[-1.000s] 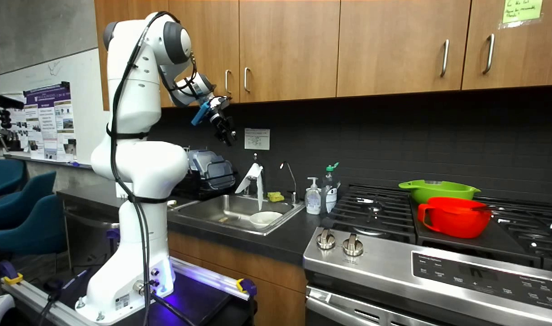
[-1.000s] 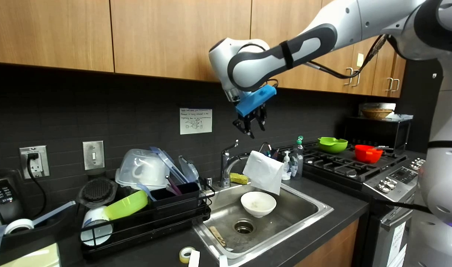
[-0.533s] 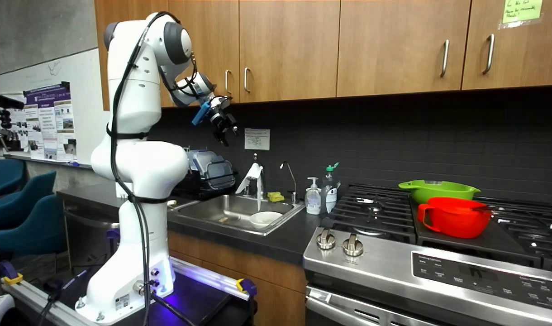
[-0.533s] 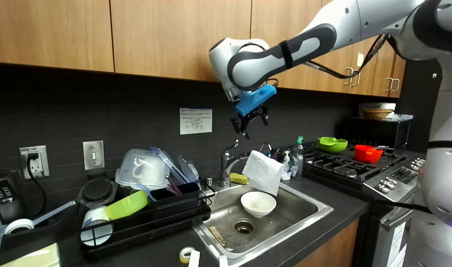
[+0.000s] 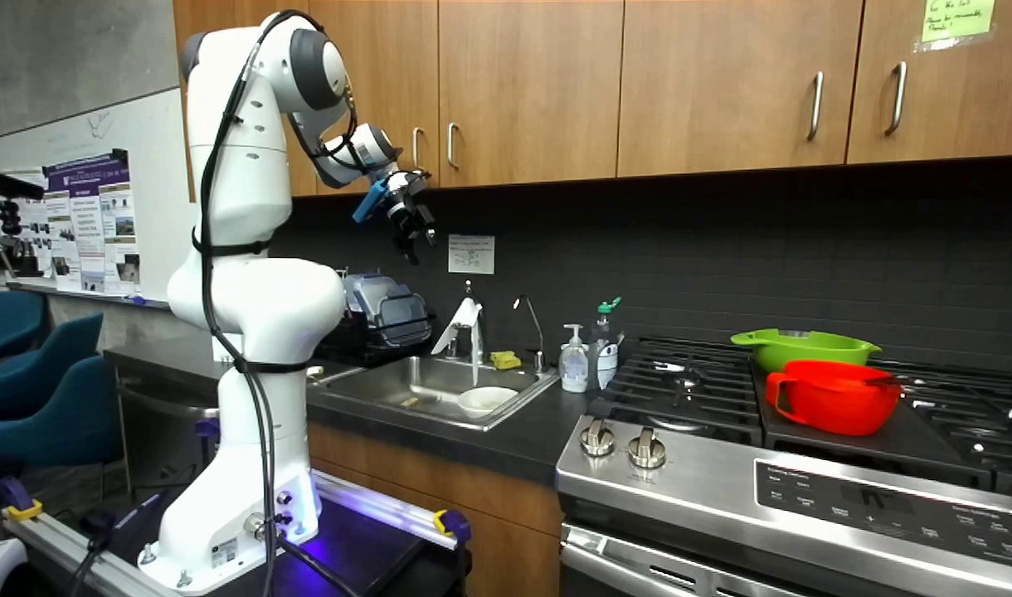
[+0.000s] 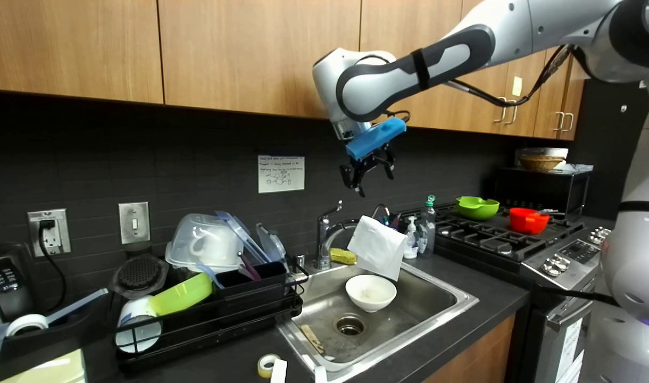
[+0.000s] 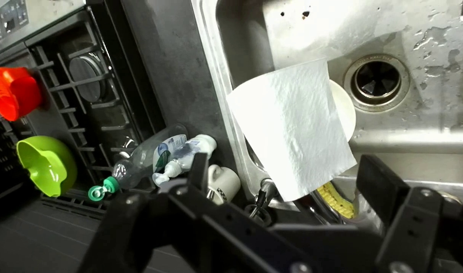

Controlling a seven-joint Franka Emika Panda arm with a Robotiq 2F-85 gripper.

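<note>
My gripper (image 7: 286,165) stands open with nothing between its black fingers (image 7: 383,189). In both exterior views the gripper (image 6: 376,183) hangs in the air above the sink, below the upper cabinets. A white paper towel (image 7: 296,129) is draped over the faucet (image 6: 323,242), under the gripper and apart from it. The towel (image 6: 377,247) hangs over the sink's back right part. In the wrist view it partly covers a white bowl (image 7: 345,112), which sits in the steel sink (image 6: 457,306). A yellow sponge (image 7: 334,201) lies behind the faucet, partly hidden by the towel.
A soap pump bottle (image 6: 411,239) and a green-capped bottle (image 6: 427,226) stand right of the sink, near a mug (image 7: 224,184). Green (image 6: 477,207) and red (image 6: 527,221) bowls sit on the stove. A full dish rack (image 6: 207,319) is at left; cabinets (image 6: 260,53) overhang.
The gripper's fingers have spread wider since one second ago. Over the last half second the arm has drawn back and its elbow has risen slightly. The towel has stayed on the faucet.
</note>
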